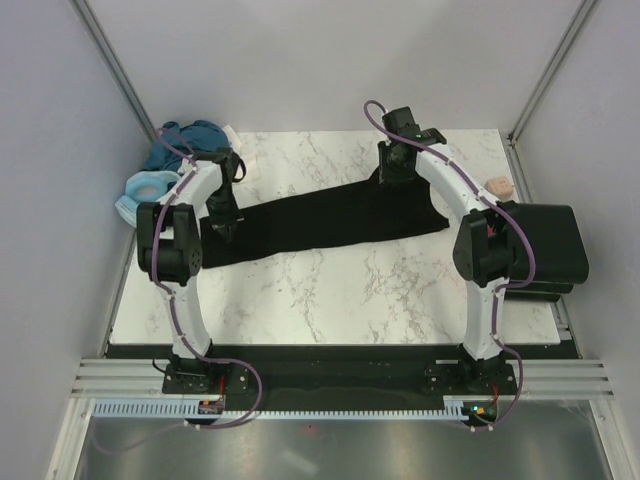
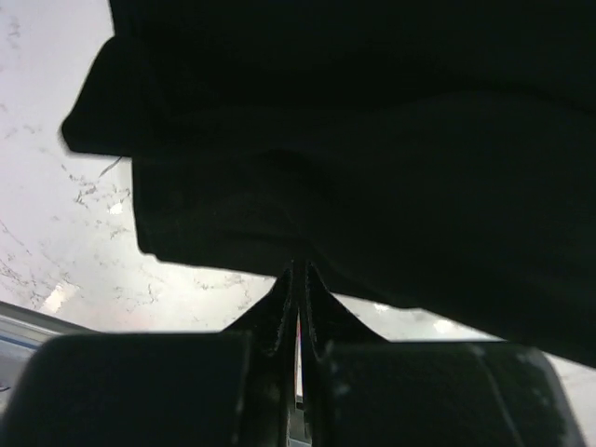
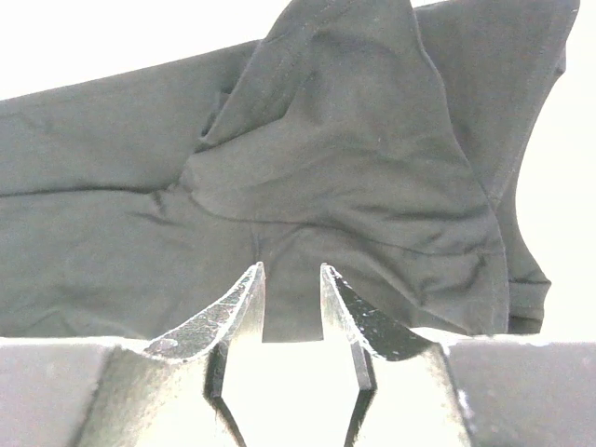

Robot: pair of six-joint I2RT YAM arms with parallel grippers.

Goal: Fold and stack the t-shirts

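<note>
A: So, the left fingers?
B: Pressed together, empty, just above the black t-shirt at its left end.
A: And the right fingers?
B: Parted a little. The shirt's hem shows in the narrow gap at their tips, not gripped.
A: The arms?
B: The left arm bends forward with its wrist pointing down at the cloth. The right arm arches over to the shirt's far right end.
A: The shirt itself?
B: It lies as a long band across the counter. A teal and light-blue heap sits at the far left corner.
</note>
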